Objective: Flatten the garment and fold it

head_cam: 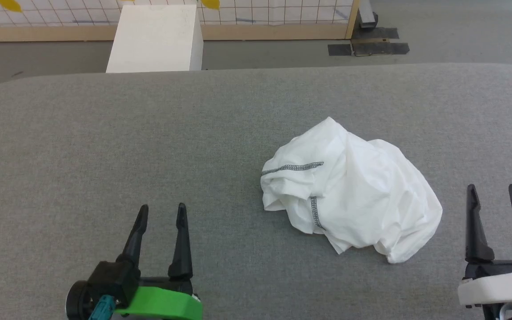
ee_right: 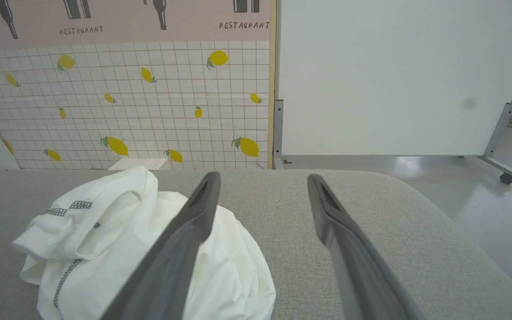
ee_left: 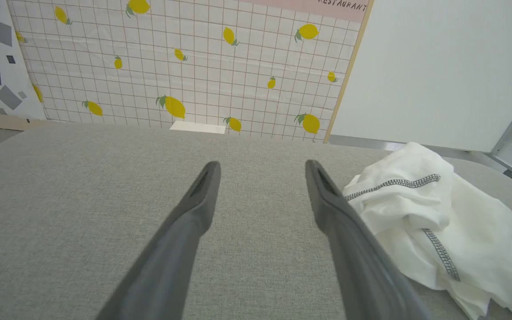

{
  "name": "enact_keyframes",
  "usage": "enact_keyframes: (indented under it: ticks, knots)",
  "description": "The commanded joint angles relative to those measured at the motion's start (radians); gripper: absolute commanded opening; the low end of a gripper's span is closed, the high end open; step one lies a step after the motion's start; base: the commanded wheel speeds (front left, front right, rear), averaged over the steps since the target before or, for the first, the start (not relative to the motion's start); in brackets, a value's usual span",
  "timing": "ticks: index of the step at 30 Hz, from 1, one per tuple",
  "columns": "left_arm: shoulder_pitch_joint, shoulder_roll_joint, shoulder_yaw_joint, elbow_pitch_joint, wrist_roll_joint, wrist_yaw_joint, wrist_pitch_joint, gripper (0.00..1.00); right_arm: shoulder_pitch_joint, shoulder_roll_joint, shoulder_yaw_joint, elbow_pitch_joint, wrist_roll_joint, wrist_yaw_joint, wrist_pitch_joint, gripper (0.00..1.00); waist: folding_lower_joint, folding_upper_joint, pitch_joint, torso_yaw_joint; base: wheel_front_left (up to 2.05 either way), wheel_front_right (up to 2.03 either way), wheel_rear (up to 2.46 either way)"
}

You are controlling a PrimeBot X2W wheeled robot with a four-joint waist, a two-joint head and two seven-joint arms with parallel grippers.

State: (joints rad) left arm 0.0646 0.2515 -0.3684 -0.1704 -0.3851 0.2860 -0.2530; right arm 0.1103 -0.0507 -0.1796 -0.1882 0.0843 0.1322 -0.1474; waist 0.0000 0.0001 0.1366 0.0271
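Because the shirt (head_cam: 349, 191) lies bunched right of centre on the grey table (head_cam: 105, 146), it sits near the right gripper (head_cam: 492, 187), to that gripper's left, and well apart from the left gripper (head_cam: 162, 207); both stand spread and empty.

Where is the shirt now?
In the head view, the shirt lies crumpled on the grey table, right of centre, nearer the right hand than the left hand.

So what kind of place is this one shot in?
Probably a staged lab or test room, not a home: printed lemon-tile backdrop panels marked RESTAURANT, a wheeled whiteboard and a grey padded table.
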Motion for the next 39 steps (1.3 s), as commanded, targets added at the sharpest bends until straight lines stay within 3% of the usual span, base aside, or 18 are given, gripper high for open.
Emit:
enact_keyframes:
  ticks: [1, 6, 15, 19, 28, 29, 30, 36, 39]
  knots:
    - [-0.003, -0.005, 0.006, 0.0, 0.019, -0.011, -0.008, 1.0, -0.019, 0.0, 0.005, -0.004, -0.012, -0.002, 0.01, 1.0, 0.0, -0.0001, 0.006, 0.002, 0.0, 0.0, 0.0]
    - [-0.022, -0.025, 0.028, 0.005, 0.058, -0.039, -0.009, 1.0, -0.097, -0.043, 0.041, -0.007, 0.01, -0.002, 0.077, 1.0, 0.0, -0.0001, 0.038, -0.001, 0.0, 0.0, 0.0]
    - [-0.05, -0.079, 0.045, 0.025, 0.1, -0.083, -0.009, 1.0, -0.16, -0.274, 0.117, 0.145, 0.151, -0.002, 0.397, 1.0, 0.0, -0.0001, 0.125, 0.022, 0.0, 0.0, 0.0]
    - [-0.069, -0.1, 0.049, 0.034, 0.119, -0.102, -0.009, 1.0, -0.167, -0.337, 0.157, 0.197, 0.218, -0.002, 0.493, 1.0, 0.0, -0.0001, 0.162, 0.041, 0.0, 0.0, 0.0]
    - [-0.087, -0.134, 0.062, 0.06, 0.148, -0.13, -0.009, 1.0, -0.213, -0.389, 0.284, 0.303, 0.253, -0.002, 0.524, 1.0, 0.0, -0.0001, 0.193, 0.072, 0.0, 0.0, 0.0]
    - [-0.087, -0.138, 0.064, 0.065, 0.15, -0.133, -0.009, 1.0, -0.218, -0.396, 0.298, 0.312, 0.251, -0.002, 0.525, 0.33, 0.0, -0.0001, 0.188, 0.074, 0.0, 0.0, 0.0]
    - [-0.087, -0.139, 0.065, 0.067, 0.151, -0.134, -0.009, 1.0, -0.222, -0.399, 0.306, 0.315, 0.252, -0.002, 0.524, 0.0, 0.0, -0.0001, 0.184, 0.075, 0.0, 0.0, 0.0]
    - [-0.065, -0.154, 0.08, 0.091, 0.147, -0.15, -0.009, 1.0, -0.281, -0.454, 0.304, 0.261, 0.249, -0.002, 0.509, 0.0, 0.0, -0.0001, 0.114, 0.074, 0.0, 0.0, 0.0]
    - [-0.054, -0.158, 0.088, 0.098, 0.146, -0.161, -0.009, 1.0, -0.349, -0.521, 0.293, 0.207, 0.226, -0.002, 0.516, 0.0, 0.0, -0.0001, 0.088, 0.074, 0.0, 0.0, 0.0]
